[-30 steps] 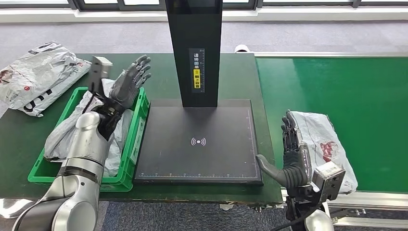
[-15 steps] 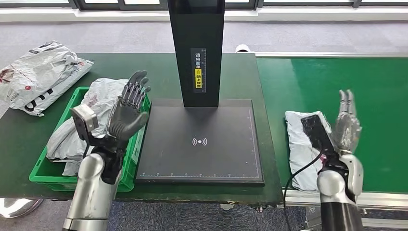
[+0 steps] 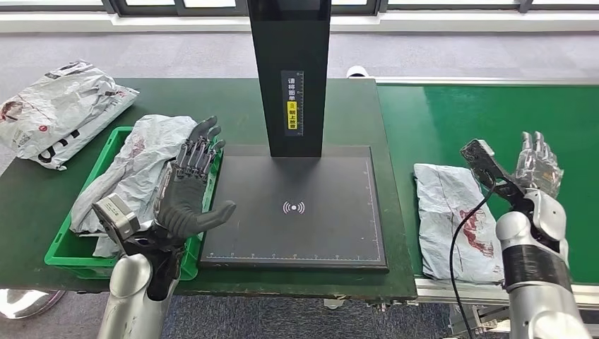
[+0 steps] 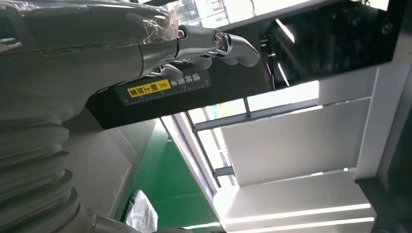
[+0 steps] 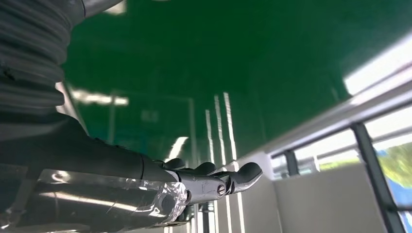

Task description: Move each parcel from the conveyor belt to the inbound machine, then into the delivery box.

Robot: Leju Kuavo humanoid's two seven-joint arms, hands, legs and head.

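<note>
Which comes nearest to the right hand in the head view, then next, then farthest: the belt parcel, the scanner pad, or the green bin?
From the right hand:
1. Belt parcel, just beside the hand on the conveyor, toward the robot's left.
2. Scanner pad, mid-table, beyond the belt's edge.
3. Green bin, far left, past the pad.

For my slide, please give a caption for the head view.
Both hands open, left hand beside the green box, right hand over the conveyor belt near a grey parcel.

From the head we look down on the tall black scanner column; both wrist cameras sit close behind each robot hand, and the left wrist camera shares that column.
</note>
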